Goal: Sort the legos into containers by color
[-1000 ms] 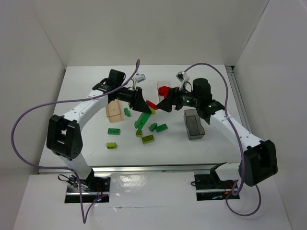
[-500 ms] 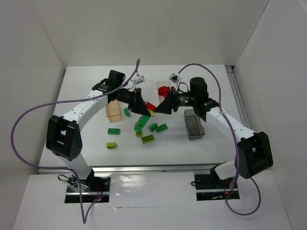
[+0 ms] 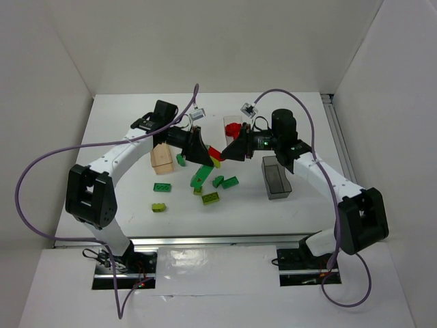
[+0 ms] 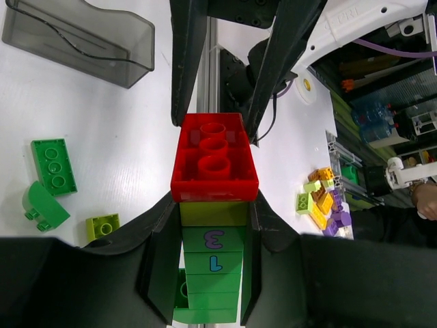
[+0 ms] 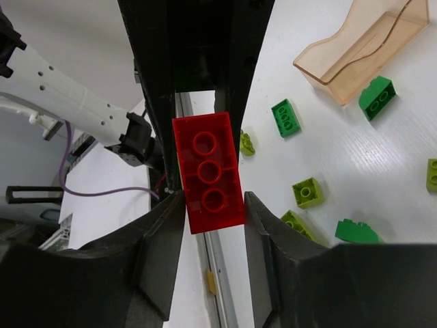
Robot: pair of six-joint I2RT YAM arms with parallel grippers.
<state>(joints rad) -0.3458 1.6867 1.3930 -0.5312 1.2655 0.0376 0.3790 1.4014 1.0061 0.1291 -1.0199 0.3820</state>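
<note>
Both grippers meet above the middle of the white table [image 3: 273,215], clamped on opposite ends of one joined run of bricks.

The left gripper [image 4: 212,212] is closed tight on the lime-and-green stack [image 4: 213,253]. The red brick [image 5: 207,171] caps that stack, and the right gripper [image 5: 213,205] has its fingers pressed against both of the brick's sides. Seen from above, the tan wooden box [image 3: 162,158] sits at 9 o'clock from the held bricks. The clear box [image 3: 234,124], with red pieces inside, is at 1 o'clock, and the dark grey box [image 3: 276,176] is at 4 o'clock. Loose green and lime bricks [image 3: 210,198] lie scattered from 6 to 8 o'clock. Plain white walls [image 3: 205,48] enclose the table at the back and sides. Past its edge, the left wrist view catches a heap of mixed bricks [image 4: 317,205].
</note>
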